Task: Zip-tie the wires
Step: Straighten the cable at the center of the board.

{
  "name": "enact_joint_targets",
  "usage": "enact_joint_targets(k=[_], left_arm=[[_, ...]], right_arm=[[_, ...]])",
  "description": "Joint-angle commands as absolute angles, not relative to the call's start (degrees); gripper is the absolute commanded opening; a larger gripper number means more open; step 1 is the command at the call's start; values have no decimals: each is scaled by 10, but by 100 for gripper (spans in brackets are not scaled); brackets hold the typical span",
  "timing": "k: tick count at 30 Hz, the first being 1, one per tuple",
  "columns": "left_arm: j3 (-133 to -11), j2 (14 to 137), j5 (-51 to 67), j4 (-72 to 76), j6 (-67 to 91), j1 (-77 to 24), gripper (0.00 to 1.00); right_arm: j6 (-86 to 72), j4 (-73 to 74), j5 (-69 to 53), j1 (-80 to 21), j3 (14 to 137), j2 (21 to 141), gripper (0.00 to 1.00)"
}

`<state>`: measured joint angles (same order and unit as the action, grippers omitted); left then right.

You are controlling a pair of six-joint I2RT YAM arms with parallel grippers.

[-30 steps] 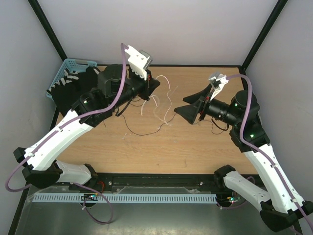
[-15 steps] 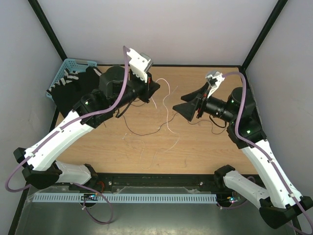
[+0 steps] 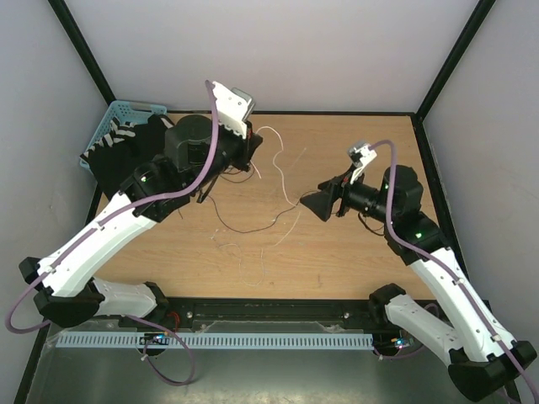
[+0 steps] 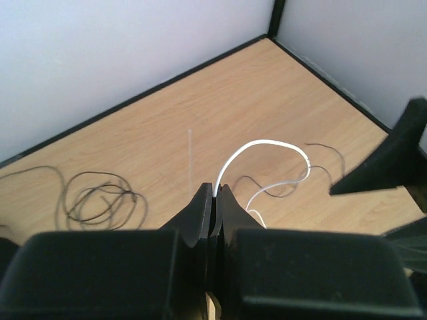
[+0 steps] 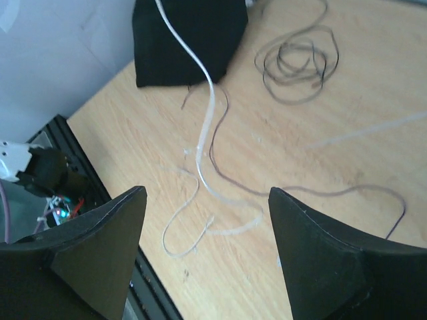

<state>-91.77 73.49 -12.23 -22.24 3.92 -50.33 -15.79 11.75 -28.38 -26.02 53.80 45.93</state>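
Left wrist view: the left gripper [image 4: 215, 199] pinches a white strip [image 4: 267, 141] between closed jaws above the table [image 4: 233, 87]. The wires [image 4: 100, 200] lie coiled on the wood near the wall. The right gripper [image 5: 203, 200] hangs wide open, holding nothing.

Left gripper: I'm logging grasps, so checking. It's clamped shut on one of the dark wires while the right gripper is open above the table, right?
No: the left wrist view shows the left gripper clamped shut on the white strip; the wires lie loose on the table. The right gripper is indeed open above it.
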Motion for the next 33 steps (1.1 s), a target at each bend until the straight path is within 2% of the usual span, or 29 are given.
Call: enact_joint_targets(k=[1, 4, 11, 15, 23, 28, 33], left_arm=[[-914, 715, -216, -228, 1, -484, 0], [-887, 705, -220, -239, 11, -454, 0], [-798, 682, -138, -245, 78, -372, 0], [-767, 679, -114, -244, 95, -345, 0], [-728, 675, -57, -245, 106, -287, 0], [-706, 663, -38, -245, 105, -267, 0], [-687, 654, -17, -245, 108, -247, 0]], right_arm=[[-178, 136, -294, -264, 494, 432, 82], [-181, 138, -300, -266, 465, 405, 80], [-175, 142, -311, -273, 416, 362, 79], [-176, 127, -255, -337, 408, 388, 79], [-137, 36, -78, -602, 437, 551, 81], [-106, -103, -43, -656, 442, 678, 85], [-80, -180, -40, -666, 472, 785, 88]])
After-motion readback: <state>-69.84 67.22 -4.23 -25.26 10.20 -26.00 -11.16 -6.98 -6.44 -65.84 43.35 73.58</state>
